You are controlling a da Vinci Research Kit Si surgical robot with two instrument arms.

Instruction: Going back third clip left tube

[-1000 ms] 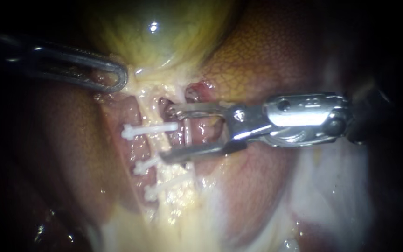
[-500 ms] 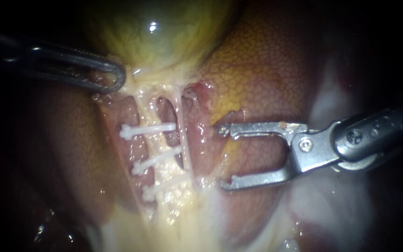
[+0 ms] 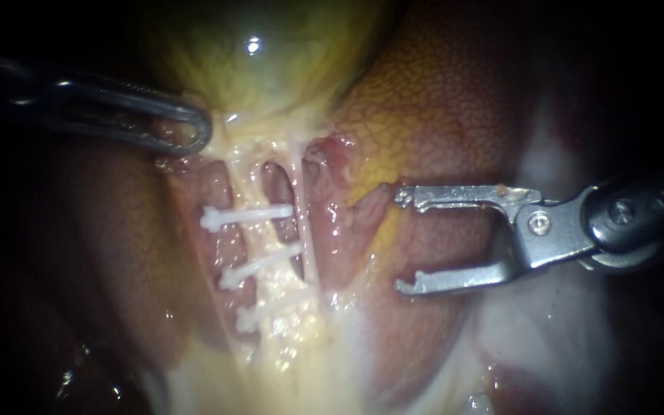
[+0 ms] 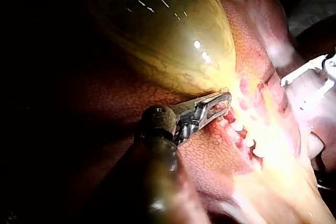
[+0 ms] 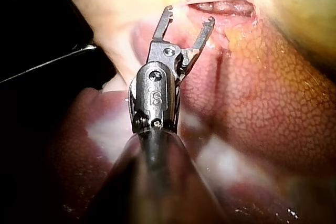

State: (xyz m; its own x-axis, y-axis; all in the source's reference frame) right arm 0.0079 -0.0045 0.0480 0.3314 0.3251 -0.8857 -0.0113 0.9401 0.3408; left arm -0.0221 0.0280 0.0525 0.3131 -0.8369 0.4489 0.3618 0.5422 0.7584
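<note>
Small stamped mark (image 5: 155,98) on right instrument (image 5: 188,18), no other text

The gallbladder (image 3: 255,69) is yellow-green and glossy with one white glint; in the left wrist view it reads darker olive. The liver (image 3: 439,107) grades from orange-brown to dark red and carries a fine net pattern of small cells. The left tube (image 3: 246,184) is pale cream-yellow. The three clips (image 3: 244,216) are plain white. The tissue (image 3: 340,230) beside that tube is wet pink-red. The right instrument (image 3: 401,242) is bright silver. The left instrument (image 3: 194,127) is dull grey. The patches (image 3: 547,307) on the liver are whitish.
</note>
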